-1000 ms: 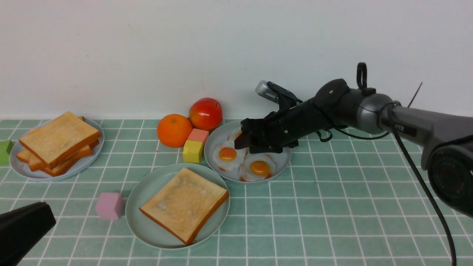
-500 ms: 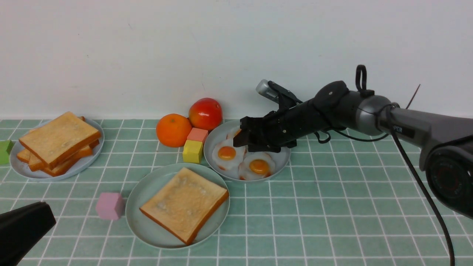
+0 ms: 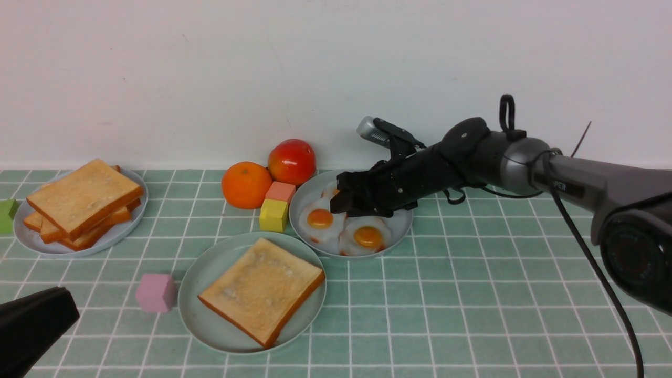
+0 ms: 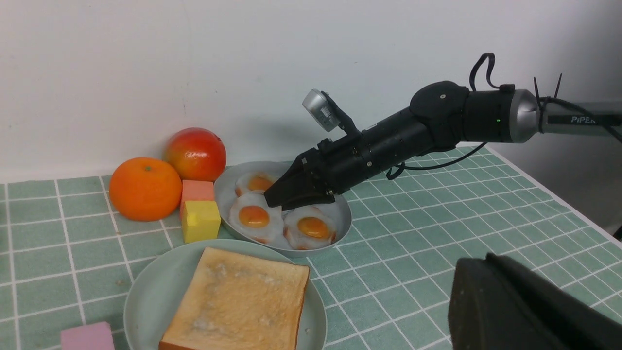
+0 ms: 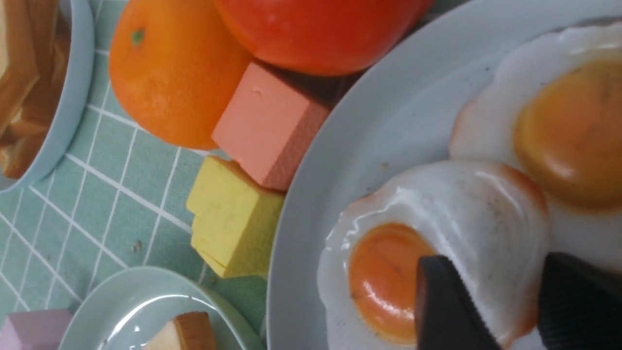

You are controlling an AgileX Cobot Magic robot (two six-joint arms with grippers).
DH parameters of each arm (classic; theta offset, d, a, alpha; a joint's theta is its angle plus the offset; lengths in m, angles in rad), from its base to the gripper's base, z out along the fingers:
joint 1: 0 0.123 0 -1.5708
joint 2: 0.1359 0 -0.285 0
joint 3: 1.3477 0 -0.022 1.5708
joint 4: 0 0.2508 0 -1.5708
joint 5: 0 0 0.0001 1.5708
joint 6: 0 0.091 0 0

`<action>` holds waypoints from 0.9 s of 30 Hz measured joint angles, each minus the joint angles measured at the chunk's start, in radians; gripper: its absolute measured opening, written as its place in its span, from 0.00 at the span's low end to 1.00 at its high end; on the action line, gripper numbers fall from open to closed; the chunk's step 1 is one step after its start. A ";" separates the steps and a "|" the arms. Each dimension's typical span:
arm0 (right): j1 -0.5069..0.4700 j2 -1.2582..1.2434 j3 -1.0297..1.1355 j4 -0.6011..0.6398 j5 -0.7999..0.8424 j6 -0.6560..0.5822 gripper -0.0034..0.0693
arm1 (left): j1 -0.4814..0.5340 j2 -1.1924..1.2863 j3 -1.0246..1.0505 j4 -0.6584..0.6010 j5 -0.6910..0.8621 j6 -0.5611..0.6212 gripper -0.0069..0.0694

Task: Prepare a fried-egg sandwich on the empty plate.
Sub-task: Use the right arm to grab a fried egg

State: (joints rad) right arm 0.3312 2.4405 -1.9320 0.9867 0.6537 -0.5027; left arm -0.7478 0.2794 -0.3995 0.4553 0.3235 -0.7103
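The left gripper, a black wedge cut off by the frame corner left of the green plate, is closed. One toast slice lies on that plate. Behind and right of the plate, the right gripper mostly hides the back egg. Its jaws stand apart over the left egg; contact is unclear.

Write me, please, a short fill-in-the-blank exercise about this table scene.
The mint-green plate holds one slice of ____.
The right gripper is at the grey-blue plate of fried ____.
The pink block lies to the robot's ____ of the mint-green plate.
Missing words: toast; eggs; left.
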 joint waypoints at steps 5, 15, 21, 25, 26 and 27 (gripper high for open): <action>0.009 0.004 -0.003 -0.014 -0.012 -0.003 0.42 | 0.000 0.000 0.000 0.000 0.000 0.000 0.08; 0.009 0.012 -0.008 -0.037 -0.023 -0.003 0.26 | 0.000 0.000 0.000 0.000 0.000 0.000 0.08; 0.009 0.013 -0.009 -0.028 -0.031 0.000 0.17 | 0.000 0.000 0.000 0.000 0.001 0.000 0.09; 0.009 0.012 -0.009 -0.029 -0.031 0.011 0.17 | 0.000 0.000 0.000 0.001 0.013 0.000 0.09; 0.009 0.009 -0.009 -0.029 -0.031 0.011 0.17 | 0.000 0.000 0.000 0.002 0.017 0.000 0.09; 0.009 0.005 -0.008 -0.032 -0.031 0.011 0.17 | 0.000 0.000 0.000 0.006 0.024 0.000 0.09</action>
State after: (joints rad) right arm 0.3398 2.4450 -1.9398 0.9545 0.6232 -0.4921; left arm -0.7478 0.2794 -0.3995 0.4609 0.3472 -0.7103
